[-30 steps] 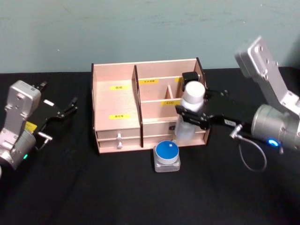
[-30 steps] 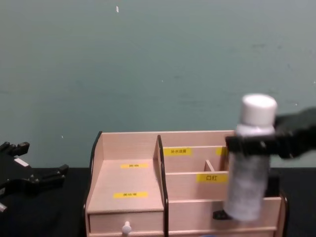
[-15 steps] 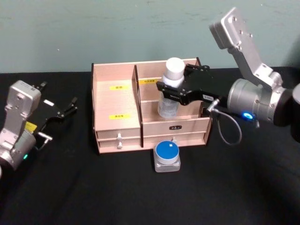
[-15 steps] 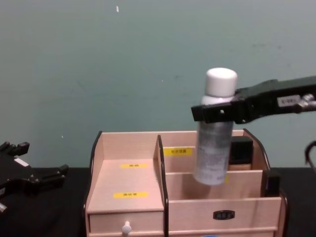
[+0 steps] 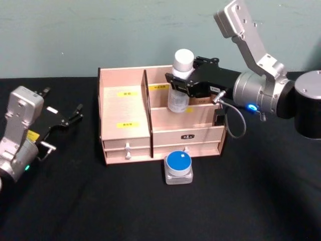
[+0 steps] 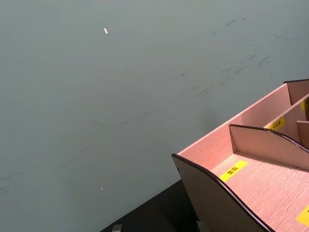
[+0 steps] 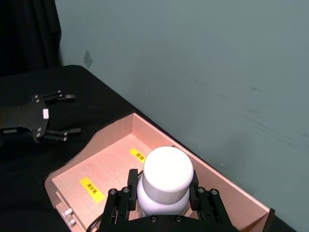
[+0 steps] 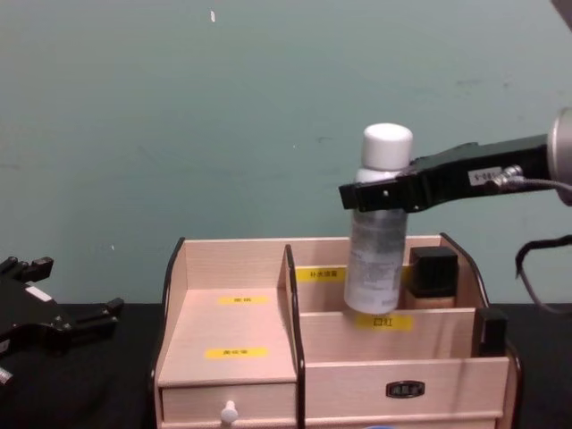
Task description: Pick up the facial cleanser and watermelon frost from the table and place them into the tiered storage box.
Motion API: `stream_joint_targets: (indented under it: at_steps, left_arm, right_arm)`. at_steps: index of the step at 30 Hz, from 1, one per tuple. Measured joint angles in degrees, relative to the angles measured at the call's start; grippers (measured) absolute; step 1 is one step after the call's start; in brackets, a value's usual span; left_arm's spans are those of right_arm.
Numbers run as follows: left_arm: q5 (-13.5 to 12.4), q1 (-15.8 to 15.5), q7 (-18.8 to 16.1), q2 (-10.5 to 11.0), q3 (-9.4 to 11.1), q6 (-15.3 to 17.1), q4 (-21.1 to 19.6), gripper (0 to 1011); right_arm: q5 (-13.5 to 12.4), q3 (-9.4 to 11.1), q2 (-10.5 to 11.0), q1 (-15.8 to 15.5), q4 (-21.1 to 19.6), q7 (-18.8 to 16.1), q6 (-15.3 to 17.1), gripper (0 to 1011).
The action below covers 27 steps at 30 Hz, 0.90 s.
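Right gripper (image 5: 179, 83): clenched on the neck of the white-capped silvery cylindrical bottle (image 8: 375, 264), upright over the rear tiers of the pale-wood tiered storage box (image 5: 100, 105), right of its divider (image 5: 146, 95).
Handling: likely light, rigid, slick-sided; tall, so tippy. Hold below the cap (image 8: 387, 143).
Left gripper (image 5: 62, 120): fingers spread, parked left.
Blue-lidded squat jar (image 5: 178, 166): on black cloth table (image 5: 100, 206), just before the box.
Room: plain teal wall (image 5: 100, 30).

in the tiered storage box (image 5: 125, 108), the wide 9 o'clock bay lies open above; a dark-capped bottle (image 8: 433, 277) blocks the back row's 3 o'clock end.
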<state>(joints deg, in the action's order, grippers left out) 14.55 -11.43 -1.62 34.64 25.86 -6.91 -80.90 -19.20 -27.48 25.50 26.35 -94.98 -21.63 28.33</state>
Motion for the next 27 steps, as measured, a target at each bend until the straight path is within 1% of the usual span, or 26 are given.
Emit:
stream_joint_targets:
  at_steps: [14,27]
  left_arm:
    - [0.0,0.0,0.0,0.0,0.0,0.0,0.0,1001]
    - [0.0,0.0,0.0,0.0,0.0,0.0,0.0,1001]
  right_arm:
    - [1.3,-1.0,-2.8,3.3,5.1,-1.2,-1.8,594]
    - [2.7,-2.0,-4.5,5.3,8.9,-1.9,-3.0,594]
